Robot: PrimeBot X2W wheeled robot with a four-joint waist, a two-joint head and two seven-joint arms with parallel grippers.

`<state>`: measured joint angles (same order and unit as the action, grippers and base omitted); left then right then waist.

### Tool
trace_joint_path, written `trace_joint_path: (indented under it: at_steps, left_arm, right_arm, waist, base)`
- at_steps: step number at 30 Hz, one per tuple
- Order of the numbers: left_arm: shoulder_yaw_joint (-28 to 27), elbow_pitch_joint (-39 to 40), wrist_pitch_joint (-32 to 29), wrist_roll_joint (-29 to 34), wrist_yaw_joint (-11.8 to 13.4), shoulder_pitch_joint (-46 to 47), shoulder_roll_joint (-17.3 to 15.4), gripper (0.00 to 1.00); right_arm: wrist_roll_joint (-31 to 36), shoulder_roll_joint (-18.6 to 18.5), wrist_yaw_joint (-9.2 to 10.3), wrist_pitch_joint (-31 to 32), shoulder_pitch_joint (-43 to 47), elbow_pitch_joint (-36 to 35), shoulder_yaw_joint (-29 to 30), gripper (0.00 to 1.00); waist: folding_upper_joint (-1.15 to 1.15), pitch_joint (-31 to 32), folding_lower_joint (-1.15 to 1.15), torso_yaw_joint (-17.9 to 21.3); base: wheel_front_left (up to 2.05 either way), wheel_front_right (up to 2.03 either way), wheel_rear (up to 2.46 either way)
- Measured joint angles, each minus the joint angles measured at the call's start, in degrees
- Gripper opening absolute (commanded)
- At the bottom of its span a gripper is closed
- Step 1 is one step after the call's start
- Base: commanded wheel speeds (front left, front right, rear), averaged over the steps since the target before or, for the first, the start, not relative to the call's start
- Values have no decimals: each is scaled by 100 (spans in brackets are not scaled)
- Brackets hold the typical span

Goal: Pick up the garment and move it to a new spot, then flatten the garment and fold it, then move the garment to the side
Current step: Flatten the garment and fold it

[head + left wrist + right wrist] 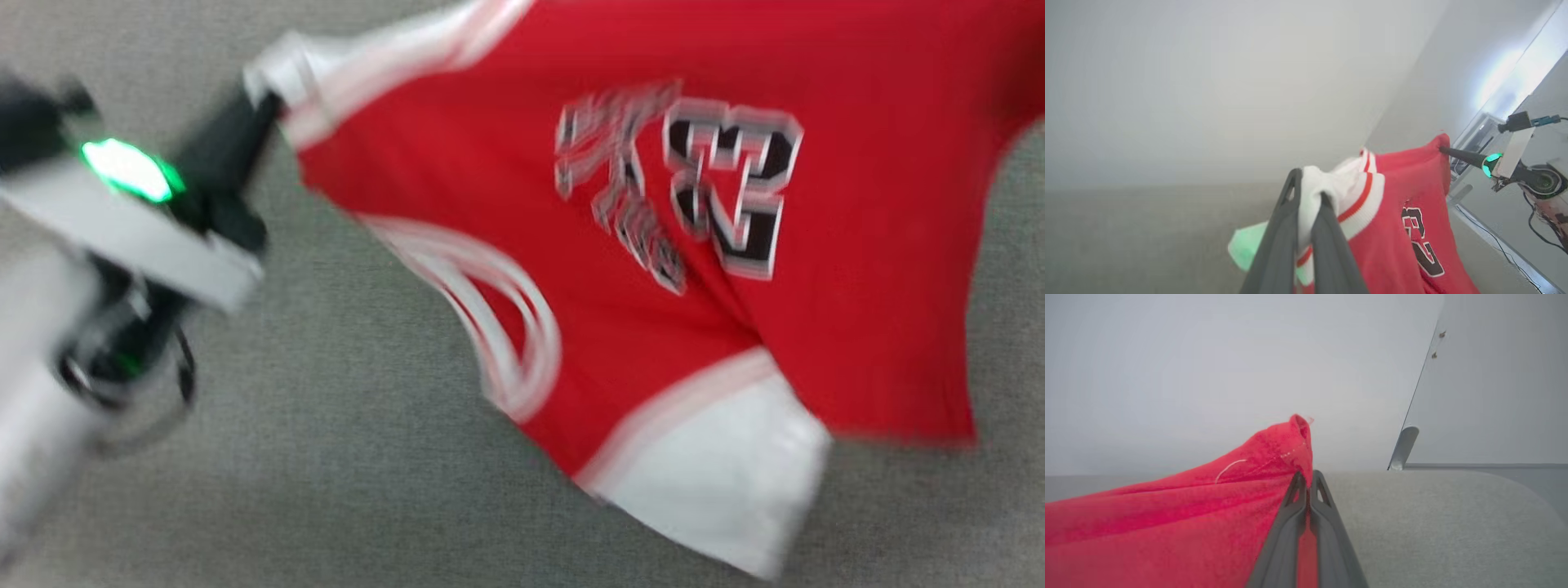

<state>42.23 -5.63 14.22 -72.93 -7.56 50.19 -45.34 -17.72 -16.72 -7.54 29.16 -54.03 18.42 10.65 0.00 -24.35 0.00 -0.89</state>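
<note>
- I see the garment (571,163), a red jersey with white sleeve ends, held up over the grey surface (326,490). The head view is blurred.
- My left gripper (265,110) sits at the upper left of the head view. Its dark fingers are clamped on a white sleeve end with red stripes. A green light (126,167) glows on the wrist behind it.
- In the left wrist view those two fingers (1282,228) rise from the bottom edge, with bunched white cloth pinched between them.
- My right gripper (1308,477) is closed on a red corner of the garment. In its own wrist view a thin strip of red shows between the fingers, and the cloth runs off to the lower left.
- In the left wrist view the right gripper comes in from the right, pinching that red corner. The jersey hangs between the two grippers.
- The black numerals (735,196), edged in white, face the head camera, right of centre.
- The other white sleeve end (727,465) hangs lowest in the head view. I cannot tell whether it touches the grey surface.
</note>
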Motion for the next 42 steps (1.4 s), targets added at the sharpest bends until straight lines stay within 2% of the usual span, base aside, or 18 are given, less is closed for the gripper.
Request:
trace_joint_path:
  at_steps: [5,10,16,20,23,27,31,35,41,42]
  left_arm:
    - [9,-544,-332,-185,-1,1400,69,0]
    - [181,-1356,-564,-18,-7,2919,281,0]
    - [339,-2338,-247,411,-26,4564,541,0]
    - [478,-2621,-43,511,-26,5171,701,0]
    - [638,-2609,20,277,-23,5113,756,0]
    - [837,-2365,52,-31,-4,4439,648,0]
    - [367,-1801,69,-215,-2,3571,566,0]
    - [-27,-1263,69,-179,0,2281,547,0]
    - [-836,-419,76,-25,1,459,730,0]
    - [-836,-419,76,-25,1,459,730,0]
  right_arm:
    - [385,226,-7,-556,-755,148,521,0]
    - [743,352,-9,-1131,-1673,380,832,0]
    - [1120,443,-26,-1907,-2730,858,1074,0]
    - [1254,435,-35,-2309,-3136,1222,1151,0]
    - [1293,420,-32,-2471,-3145,1546,1111,0]
    - [1120,312,-20,-2664,-2789,1831,800,0]
    - [772,232,-15,-2809,-2256,1919,485,0]
    - [354,124,-7,-2865,-1632,1775,103,0]
    - [-371,-121,-1,-2613,-235,937,-388,0]
    - [-371,-121,-1,-2613,-235,937,-388,0]
  waist:
    - [0,-161,0,123]
    - [0,-375,0,238]
    - [0,-610,0,393]
    - [0,-722,0,465]
    - [0,-792,0,481]
    - [0,-853,0,464]
    - [0,-879,0,451]
    - [0,-841,0,427]
    - [0,-686,0,364]
    - [0,-686,0,364]
  base:
    - [0,0,0]
    - [0,0,0]
    - [0,0,0]
    - [0,0,0]
    - [0,0,0]
    - [0,0,0]
    - [0,0,0]
    - [0,0,0]
    - [0,0,0]
    - [0,0,0]
